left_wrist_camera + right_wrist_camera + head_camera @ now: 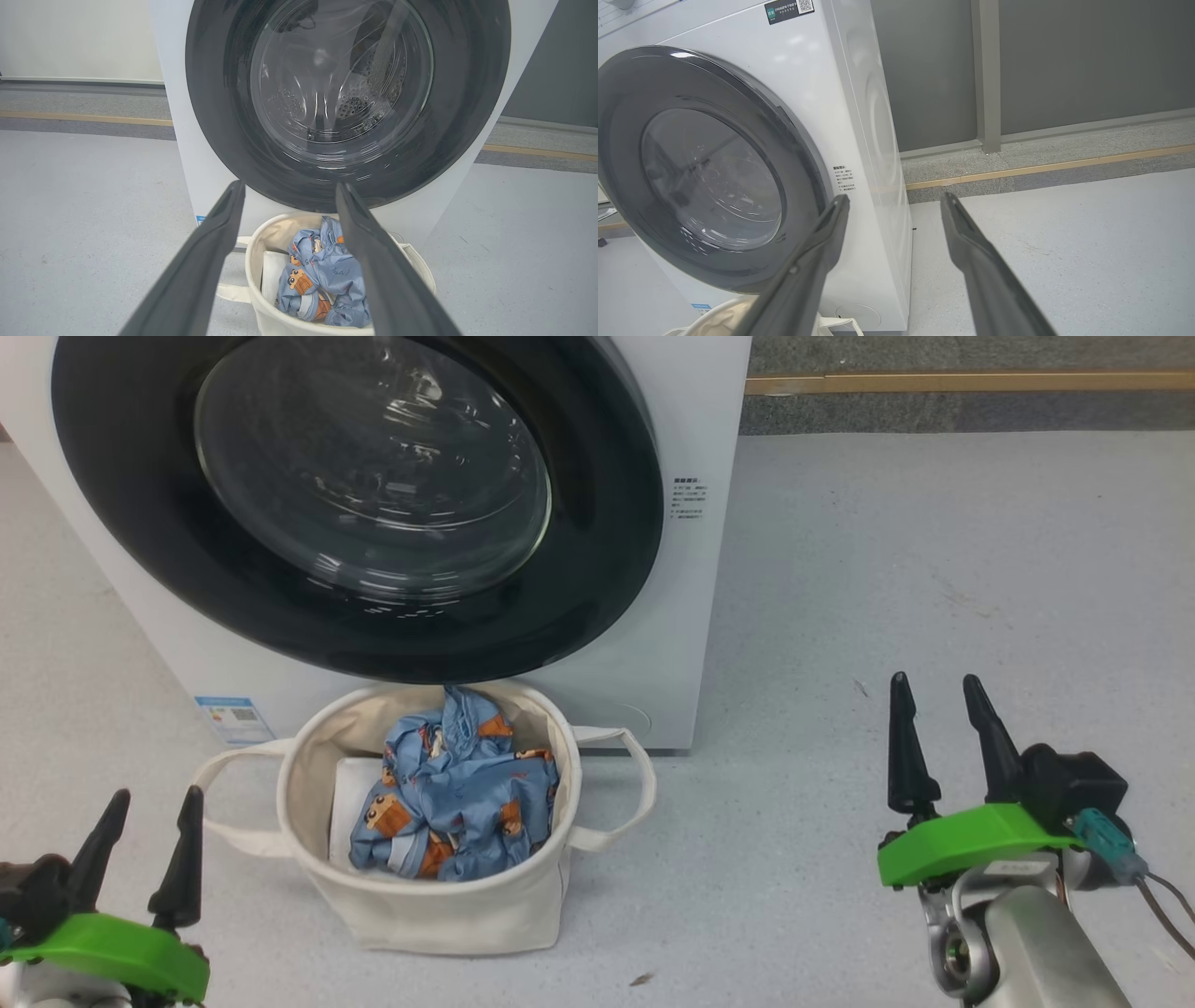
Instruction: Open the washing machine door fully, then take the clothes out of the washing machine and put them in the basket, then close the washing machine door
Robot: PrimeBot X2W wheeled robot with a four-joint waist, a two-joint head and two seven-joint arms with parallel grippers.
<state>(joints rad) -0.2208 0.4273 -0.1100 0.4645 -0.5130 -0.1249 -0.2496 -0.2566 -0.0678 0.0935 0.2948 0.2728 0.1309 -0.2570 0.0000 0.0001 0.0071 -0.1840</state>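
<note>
The white washing machine [691, 616] fills the upper left of the head view, and its black-rimmed glass door [359, 495] lies shut flat against the front. Through the glass [341, 79] I see the bare steel drum. Right below the door stands the cream basket [439, 905], holding the light-blue bear-print clothes [457, 798] on top of a white sheet. My left gripper [149, 798] is open at the lower left, beside the basket's left handle. My right gripper [934, 686] is open at the lower right, well clear of the machine. Both hold nothing.
Grey floor [934, 551] stretches to the right of the machine. A raised kerb with a wooden strip [971, 381] runs along the back, below a grey wall [1064, 60]. The basket's loop handles [625, 793] stick out on both sides.
</note>
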